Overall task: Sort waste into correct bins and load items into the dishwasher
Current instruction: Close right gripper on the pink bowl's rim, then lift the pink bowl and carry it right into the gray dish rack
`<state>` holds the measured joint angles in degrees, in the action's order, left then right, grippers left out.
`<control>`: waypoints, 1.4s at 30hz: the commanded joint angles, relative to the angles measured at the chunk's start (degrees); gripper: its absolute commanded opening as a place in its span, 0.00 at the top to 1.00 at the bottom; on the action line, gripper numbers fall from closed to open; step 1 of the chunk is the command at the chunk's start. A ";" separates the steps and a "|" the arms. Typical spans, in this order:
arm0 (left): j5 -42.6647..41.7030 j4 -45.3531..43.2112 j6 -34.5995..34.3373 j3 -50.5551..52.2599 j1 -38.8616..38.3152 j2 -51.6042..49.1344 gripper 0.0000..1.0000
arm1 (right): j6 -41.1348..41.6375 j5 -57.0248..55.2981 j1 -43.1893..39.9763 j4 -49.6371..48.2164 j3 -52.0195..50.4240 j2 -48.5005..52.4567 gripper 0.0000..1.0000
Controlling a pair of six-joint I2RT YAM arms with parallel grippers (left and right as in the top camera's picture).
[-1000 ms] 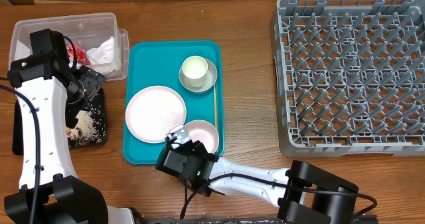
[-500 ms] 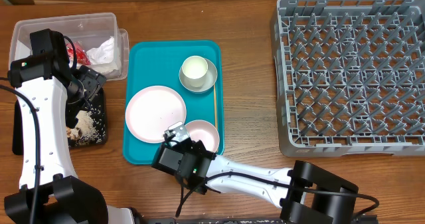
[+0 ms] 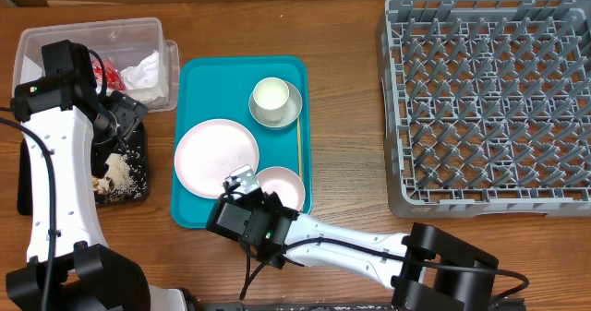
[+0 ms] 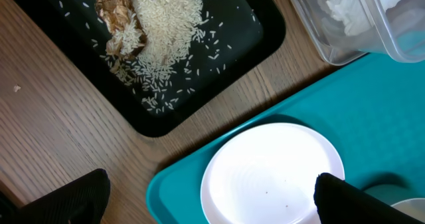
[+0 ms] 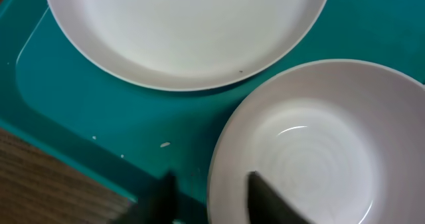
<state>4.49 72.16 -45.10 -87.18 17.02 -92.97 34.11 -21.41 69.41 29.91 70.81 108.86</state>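
My right gripper [image 3: 245, 177] is low over the teal tray [image 3: 199, 80]. Its jaws are open and straddle the near rim of the small white bowl [image 5: 319, 144], one finger [image 5: 269, 201] inside and one outside. The large plate [image 3: 216, 157] lies just left of the bowl [image 3: 284, 186]. My left gripper [image 4: 212, 184] is open and empty, high to the left of the large plate. The black tray [image 4: 219, 44] holds rice and brown scraps [image 4: 143, 31]. The clear tub [image 3: 55, 39] holds napkins [image 3: 143, 71] and a red wrapper [image 3: 113, 71].
A white cup [image 3: 271, 97] stands on a smaller plate [image 3: 294, 113] at the back of the teal tray. A thin pale stick [image 3: 298, 154] lies along the tray's right side. The grey dish rack [image 3: 489, 99] stands at the right.
My right gripper has slid a little to the left and farther onto the teal tray at the bowl's rim. The left arm has not moved.
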 commanded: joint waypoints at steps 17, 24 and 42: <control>-0.04 -0.07 -1.22 0.39 0.22 0.74 0.00 | 0.70 0.70 0.02 0.02 1.27 2.40 0.84; -0.04 -0.07 -1.22 0.39 0.22 0.74 0.00 | 0.66 0.37 0.00 3.63 5.40 2.25 0.92; -0.04 -0.07 -1.22 0.39 0.22 0.74 0.00 | 0.20 -17.27 -22.03 34.45 30.18 -9.46 0.96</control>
<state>4.49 72.16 -45.10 -87.18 17.02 -92.97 34.46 -33.98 55.94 63.42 97.82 106.15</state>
